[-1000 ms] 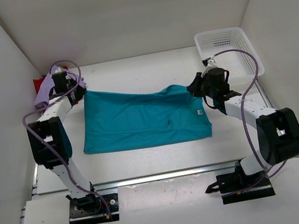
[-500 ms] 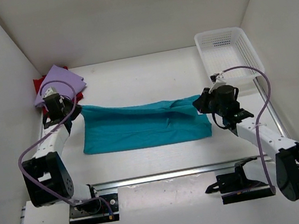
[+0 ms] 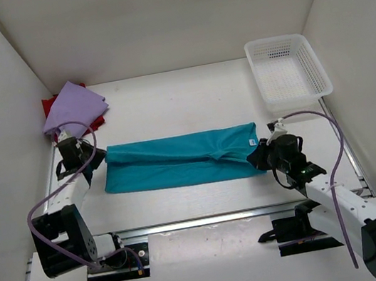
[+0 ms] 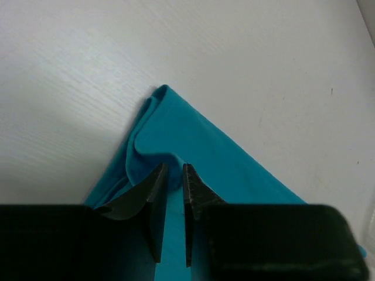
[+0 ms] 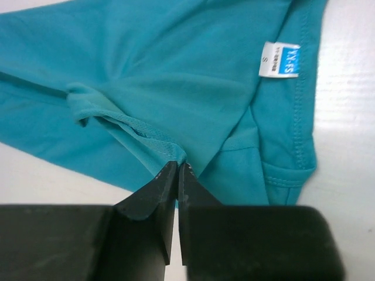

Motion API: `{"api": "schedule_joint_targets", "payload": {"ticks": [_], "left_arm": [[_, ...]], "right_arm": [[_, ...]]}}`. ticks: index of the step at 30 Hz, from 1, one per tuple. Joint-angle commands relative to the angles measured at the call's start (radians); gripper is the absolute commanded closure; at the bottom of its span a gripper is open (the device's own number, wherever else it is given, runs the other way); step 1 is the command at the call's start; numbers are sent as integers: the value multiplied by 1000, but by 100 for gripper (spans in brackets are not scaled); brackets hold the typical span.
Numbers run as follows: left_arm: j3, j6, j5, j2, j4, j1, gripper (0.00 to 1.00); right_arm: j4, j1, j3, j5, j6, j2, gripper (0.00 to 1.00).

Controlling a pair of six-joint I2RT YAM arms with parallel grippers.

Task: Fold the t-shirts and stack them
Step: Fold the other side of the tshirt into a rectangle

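three t-shirts are on the white desk (image 3: 167, 101) in the overhead view. the teal t-shirt (image 3: 177, 160) lies in the middle of the desk, folded into a long narrow band that runs from left to right. its white neck label (image 3: 252, 142) faces up at the right end. the lavender t-shirt (image 3: 70, 106) lies folded in the far left corner on top of the red t-shirt (image 3: 48, 104), which shows only at the edges. a white mesh basket (image 3: 278, 39) stands in the far right corner, well apart from the shirts. the left gripper (image 3: 97, 158) is at the left end of the teal band. the right gripper (image 3: 254, 158) is at the near right corner of the band, just below the label.

the left wrist view shows the left gripper (image 4: 173, 170) low over a pointed corner of the teal t-shirt (image 4: 199, 146). its jaws stand a narrow gap apart, and the cloth puckers at the tips. whether they pinch the cloth cannot be told. bare desk (image 4: 246, 58) surrounds the corner.

the right wrist view shows the right gripper (image 5: 177, 165) with its jaws pressed together on a stitched hem of the teal t-shirt (image 5: 164, 64). creases run up from the tips. the neck label (image 5: 279, 60) lies to the upper right, and the desk (image 5: 345, 105) shows beyond the shirt edge.
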State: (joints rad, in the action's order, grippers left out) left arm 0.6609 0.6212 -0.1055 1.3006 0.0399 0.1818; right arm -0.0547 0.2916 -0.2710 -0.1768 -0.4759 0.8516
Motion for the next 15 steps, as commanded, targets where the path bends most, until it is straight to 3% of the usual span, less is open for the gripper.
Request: {"api": "schedule_joint_targets", "payload": {"ticks": [1, 4, 8, 11, 15], "left_arm": [[-52, 86, -78, -50, -24, 83, 72], [-67, 103, -79, -108, -61, 108, 71], [-60, 91, -7, -204, -80, 27, 70], [-55, 78, -2, -237, -103, -54, 72], [-101, 84, 15, -254, -153, -244, 75]], "right_arm": [[7, 29, 32, 6, -36, -45, 94], [55, 37, 36, -13, -40, -89, 86], [163, 67, -5, 23, -41, -160, 75], [203, 102, -59, 63, -23, -175, 75], [152, 141, -134, 51, 29, -32, 98]]}}
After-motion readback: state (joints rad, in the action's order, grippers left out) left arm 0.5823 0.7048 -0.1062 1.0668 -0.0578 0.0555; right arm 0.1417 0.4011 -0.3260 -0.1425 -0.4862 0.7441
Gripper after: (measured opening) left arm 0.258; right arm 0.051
